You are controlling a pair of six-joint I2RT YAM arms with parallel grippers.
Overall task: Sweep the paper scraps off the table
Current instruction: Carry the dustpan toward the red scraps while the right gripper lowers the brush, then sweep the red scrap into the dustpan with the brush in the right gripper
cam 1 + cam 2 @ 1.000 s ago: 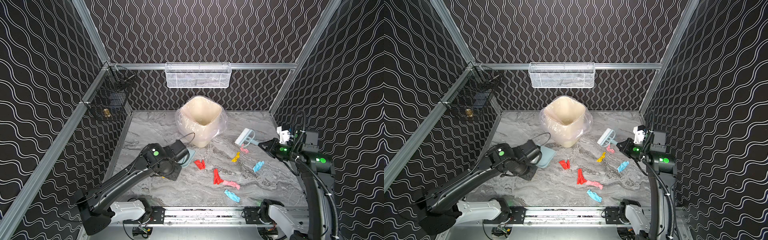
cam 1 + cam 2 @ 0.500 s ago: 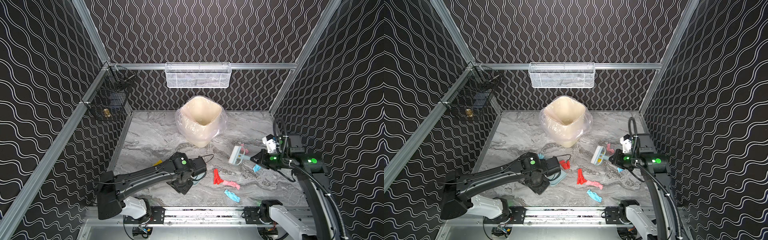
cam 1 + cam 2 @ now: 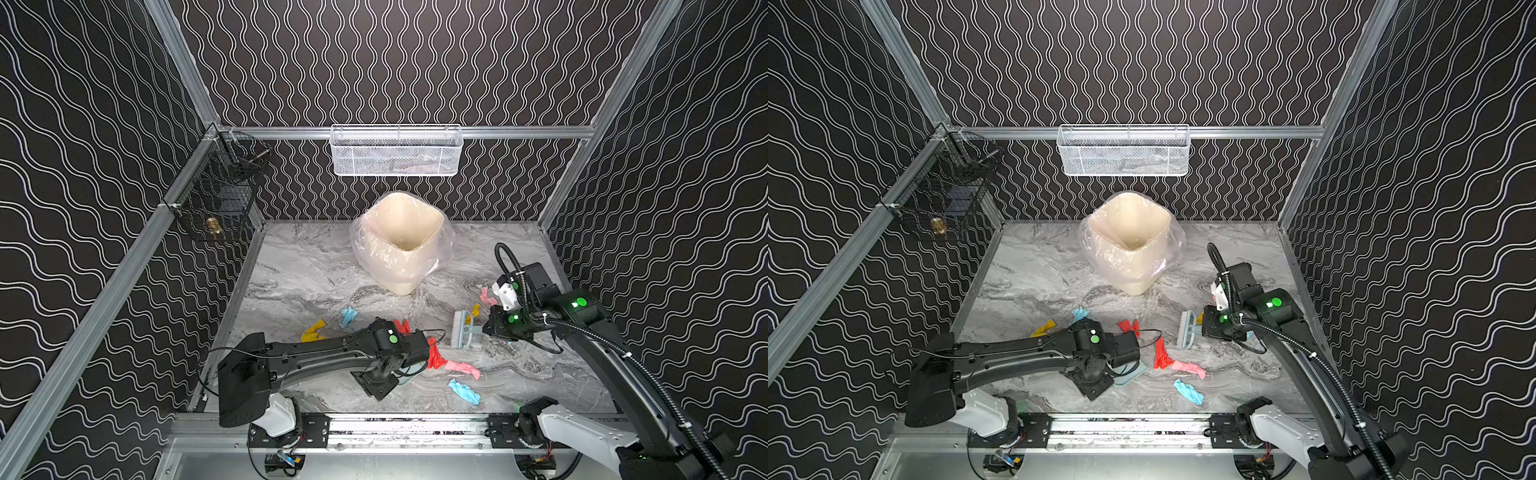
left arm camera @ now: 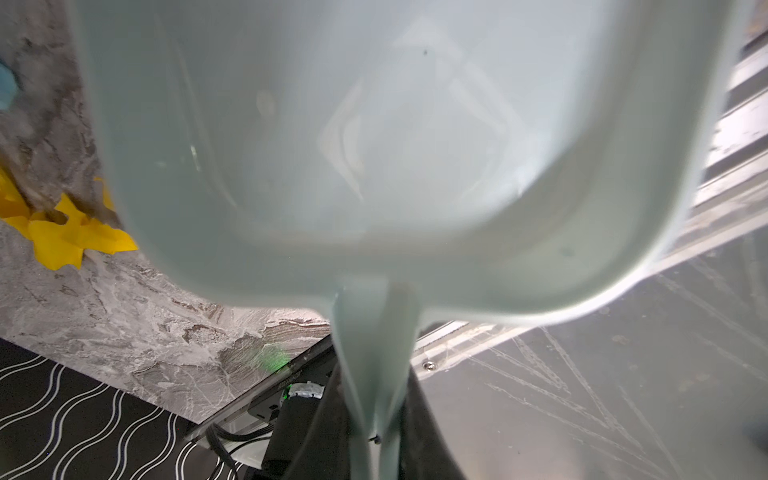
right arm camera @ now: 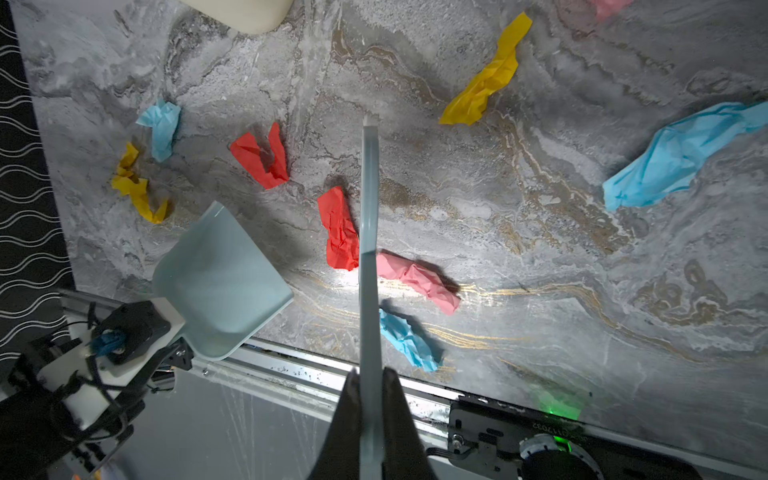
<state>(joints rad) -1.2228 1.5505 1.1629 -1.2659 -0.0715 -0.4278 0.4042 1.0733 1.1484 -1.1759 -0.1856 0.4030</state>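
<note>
Several crumpled paper scraps lie on the marble table (image 3: 311, 266): red (image 3: 434, 357), pink (image 3: 461, 368) and light blue (image 3: 465, 390) near the front, with yellow (image 3: 313, 330) and light blue (image 3: 348, 316) further left. My left gripper (image 4: 376, 399) is shut on the handle of the pale blue dustpan (image 5: 220, 282), which sits low at the front edge, left of the red scrap (image 5: 340, 232). My right gripper (image 5: 370, 386) is shut on the brush (image 3: 463, 332) handle. The bristles hang just right of the red scrap, with a yellow scrap (image 3: 474, 311) behind them.
A cream bin (image 3: 401, 241) with a clear liner stands at the back middle. On the back rail hangs a white wire basket (image 3: 397, 151), and a black one (image 3: 220, 199) hangs on the left wall. The aluminium front rail (image 3: 407, 424) borders the table.
The left arm swung the dustpan forward and right to the front edge, uncovering a yellow and a blue scrap. The right gripper carried the brush left, toward the middle.
</note>
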